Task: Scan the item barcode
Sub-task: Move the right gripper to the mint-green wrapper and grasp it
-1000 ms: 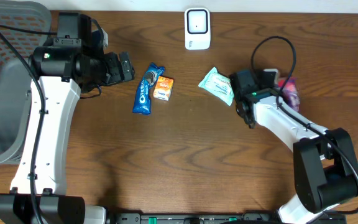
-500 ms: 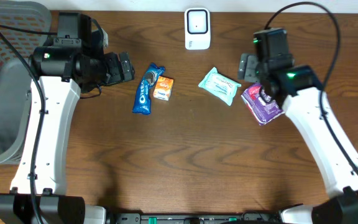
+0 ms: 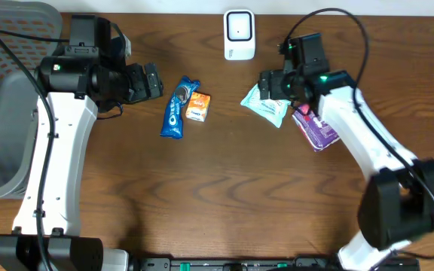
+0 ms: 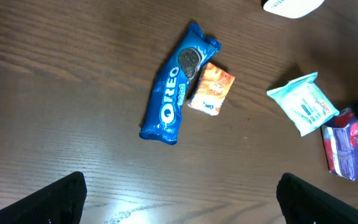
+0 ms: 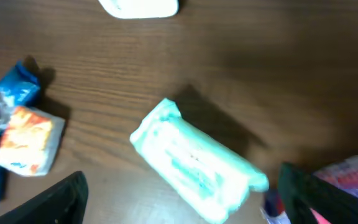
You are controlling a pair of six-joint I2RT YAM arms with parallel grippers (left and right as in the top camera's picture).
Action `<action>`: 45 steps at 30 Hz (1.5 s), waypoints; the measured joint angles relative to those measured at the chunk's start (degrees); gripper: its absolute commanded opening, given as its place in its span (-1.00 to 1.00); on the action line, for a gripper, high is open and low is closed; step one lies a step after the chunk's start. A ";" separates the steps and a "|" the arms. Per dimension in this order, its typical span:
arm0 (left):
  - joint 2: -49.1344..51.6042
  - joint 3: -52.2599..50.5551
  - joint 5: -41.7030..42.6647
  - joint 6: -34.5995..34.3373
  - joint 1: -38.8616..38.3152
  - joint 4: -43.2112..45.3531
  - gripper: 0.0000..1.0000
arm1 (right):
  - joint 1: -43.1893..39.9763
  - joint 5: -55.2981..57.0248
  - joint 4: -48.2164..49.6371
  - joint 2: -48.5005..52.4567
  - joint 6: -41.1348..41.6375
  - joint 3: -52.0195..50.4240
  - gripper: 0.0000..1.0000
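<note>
Jaws wide apart, the left pincer and right pincer hover.

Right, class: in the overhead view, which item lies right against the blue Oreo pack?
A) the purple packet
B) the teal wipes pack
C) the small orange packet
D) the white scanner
C: the small orange packet sits against the upper part of the Oreo pack, with no gap showing between them.

OREO in white on the blue packet; print on the purple pack seems unreadable
</note>
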 measured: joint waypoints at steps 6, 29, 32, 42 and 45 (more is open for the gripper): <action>0.00 0.00 0.00 0.00 0.00 0.00 0.96 | -2.38 -4.83 3.96 6.38 -6.49 -0.11 0.78; 0.00 0.00 0.00 0.00 0.00 0.00 0.96 | -0.61 -12.39 -5.92 10.45 -11.72 -0.26 0.23; 0.00 0.00 0.00 0.00 0.00 0.00 0.95 | -0.79 -9.55 -5.42 10.38 -9.46 -0.24 0.22; 0.00 0.00 0.00 0.00 0.00 0.00 0.96 | -0.74 -7.58 -1.97 10.29 -3.45 -1.22 0.13; 0.00 0.00 0.00 0.00 0.00 0.00 0.96 | -0.52 -8.76 0.68 10.27 -2.82 -3.13 0.04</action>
